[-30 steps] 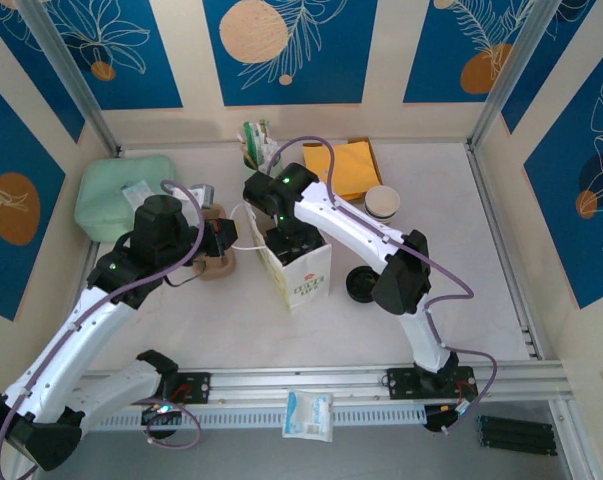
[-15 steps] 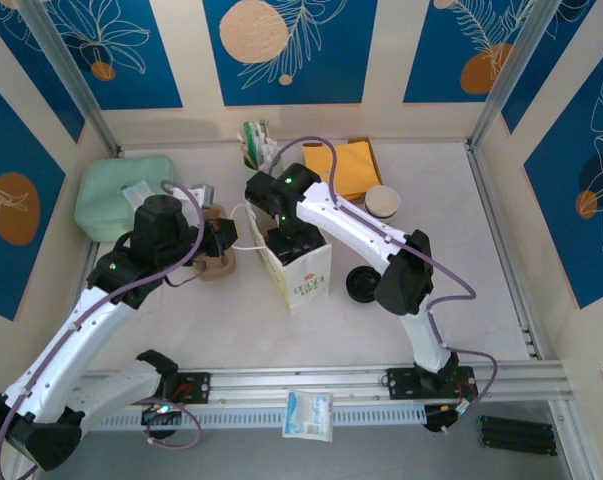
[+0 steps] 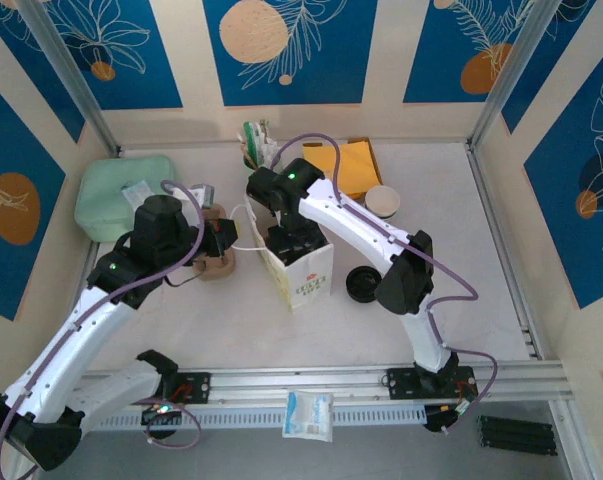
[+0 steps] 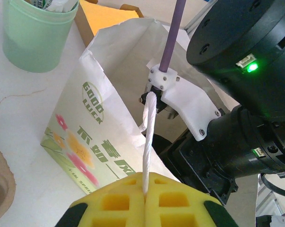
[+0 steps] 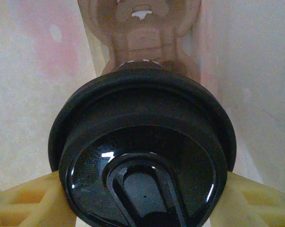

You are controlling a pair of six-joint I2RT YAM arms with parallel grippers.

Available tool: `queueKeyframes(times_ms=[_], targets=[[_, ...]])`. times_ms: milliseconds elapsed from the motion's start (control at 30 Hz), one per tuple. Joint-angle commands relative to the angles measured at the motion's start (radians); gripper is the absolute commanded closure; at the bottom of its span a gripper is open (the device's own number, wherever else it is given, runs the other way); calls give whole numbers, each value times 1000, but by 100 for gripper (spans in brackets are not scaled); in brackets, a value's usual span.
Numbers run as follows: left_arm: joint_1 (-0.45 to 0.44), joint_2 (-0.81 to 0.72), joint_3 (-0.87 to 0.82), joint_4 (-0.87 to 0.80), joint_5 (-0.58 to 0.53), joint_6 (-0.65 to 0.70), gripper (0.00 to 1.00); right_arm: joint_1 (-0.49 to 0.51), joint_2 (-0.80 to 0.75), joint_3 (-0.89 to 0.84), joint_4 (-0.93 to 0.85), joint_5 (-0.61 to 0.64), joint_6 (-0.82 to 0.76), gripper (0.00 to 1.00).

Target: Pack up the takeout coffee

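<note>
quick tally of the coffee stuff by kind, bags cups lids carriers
paper bag: 1
lidded cup, in the right end effector: 1
open paper cup, maybe a nested stack: 1
loose black lid, maybe a stack: 1
pulp carrier on the table: 1
total: 5

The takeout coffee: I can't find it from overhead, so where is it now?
In the right wrist view, the takeout coffee, black lid on, sits between the right gripper's fingers inside the white paper bag at mid-table.
</note>
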Motion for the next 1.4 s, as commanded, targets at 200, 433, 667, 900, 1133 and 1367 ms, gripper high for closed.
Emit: queueKeyframes(times_ms=[200,433,667,900,1133,1367], targets=[[7,-7,16,-10,-13,7,98,4,5,-51,-41,-52,5,41],[7,-7,17,-10,-14,7,98,12,6,-93,-30,-23,0,41],[7,-7,16,-13,-14,7,98,27,3,-99,-42,11,-19,41],[7,-5,21,-23,-25,7,98,27,-11,-107,-35,14,-17,41],[7,-6,23,-26,-28,5,98,28,-12,-108,-26,13,-13,41],[7,-7,24,-29,-29,6,98,27,-12,-111,-24,14,-10,41]])
